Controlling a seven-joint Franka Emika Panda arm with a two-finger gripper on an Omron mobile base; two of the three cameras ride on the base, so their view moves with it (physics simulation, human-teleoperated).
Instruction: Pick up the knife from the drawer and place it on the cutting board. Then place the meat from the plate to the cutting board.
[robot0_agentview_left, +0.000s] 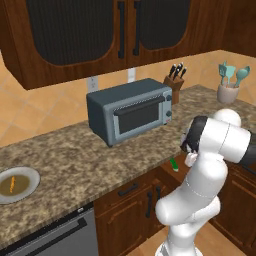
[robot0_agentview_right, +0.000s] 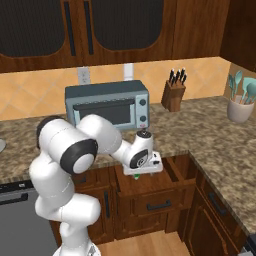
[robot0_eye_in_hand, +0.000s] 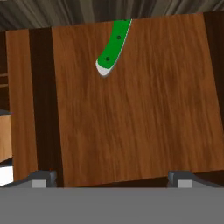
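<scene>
The knife lies in the open drawer (robot0_agentview_right: 172, 187); its green handle (robot0_eye_in_hand: 113, 48) shows on the wooden drawer floor, and the blade runs out of sight past the floor's upper edge. The knife's handle end also peeks out beside the arm (robot0_agentview_left: 174, 164) and under the hand (robot0_agentview_right: 136, 176). My gripper (robot0_eye_in_hand: 112, 178) hangs open over the drawer, fingers wide apart with nothing between them, the handle ahead of the tips. The pale grey plate (robot0_agentview_left: 31, 176) sits at the counter's far left with the small orange meat strip (robot0_agentview_left: 12, 184) on it. The cutting board is out of view.
A grey toaster oven (robot0_agentview_left: 131, 110) stands on the granite counter behind the drawer. A knife block (robot0_agentview_left: 174, 80) and a utensil jar (robot0_agentview_left: 228, 91) are further right. Dark wall cabinets (robot0_agentview_left: 100, 30) hang overhead. A dishwasher front (robot0_agentview_left: 55, 235) sits below the plate.
</scene>
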